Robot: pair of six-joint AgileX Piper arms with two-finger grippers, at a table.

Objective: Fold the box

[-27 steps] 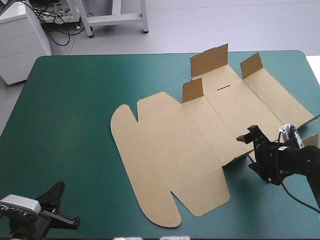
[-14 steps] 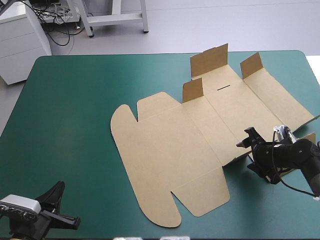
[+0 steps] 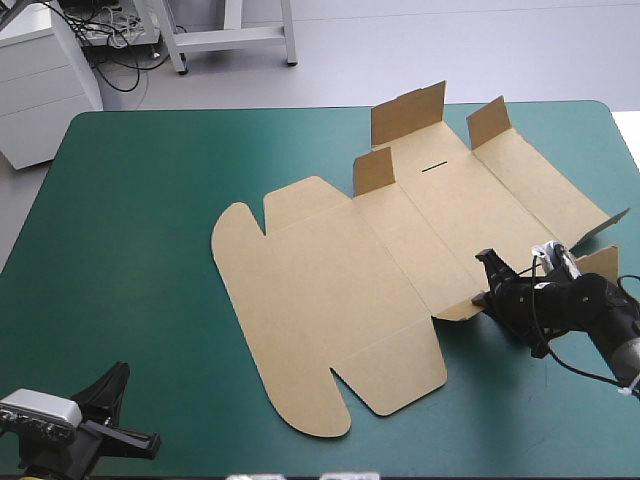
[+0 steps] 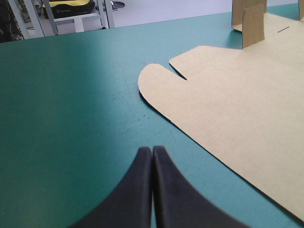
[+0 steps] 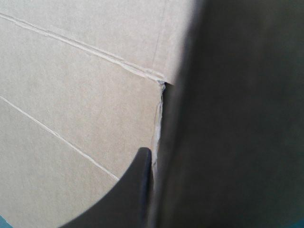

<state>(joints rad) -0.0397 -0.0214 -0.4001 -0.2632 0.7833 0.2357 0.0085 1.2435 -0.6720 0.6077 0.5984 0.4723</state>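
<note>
While the box (image 3: 330,290), a big cut sheet of brown board, lies mostly flat on the bench with the teal-green cover (image 3: 130,220), the right jaws are pinching one of its edges. In the high view the sheet fills the middle and the right of the frame. Its rounded end (image 3: 235,225) points to the left. Three short brown flaps stand up in the upper right part of the frame: one tall one (image 3: 408,112), one to its lower left (image 3: 373,170) and one to its right (image 3: 488,122). A thin dark slit (image 3: 434,167) is cut in the panel between them.

The black right arm (image 3: 570,305) reaches in from the right edge of the frame, below the middle. The right jaws sit at the sheet's near right edge, touching a small lifted flap (image 3: 458,308). In the right wrist view one black finger (image 5: 135,194) presses against a dark upright piece of board, so the jaws are nearly closed on the box (image 5: 71,95). The other finger is hidden behind that piece.

The left jaws rest in the lower left corner of the high view, well apart from the sheet. In the left wrist view their two black fingers (image 4: 137,194) are closed tight in one point and grip nothing. They hang over the bare cover (image 4: 71,95), with the box's rounded end (image 4: 154,80) ahead of them.
</note>
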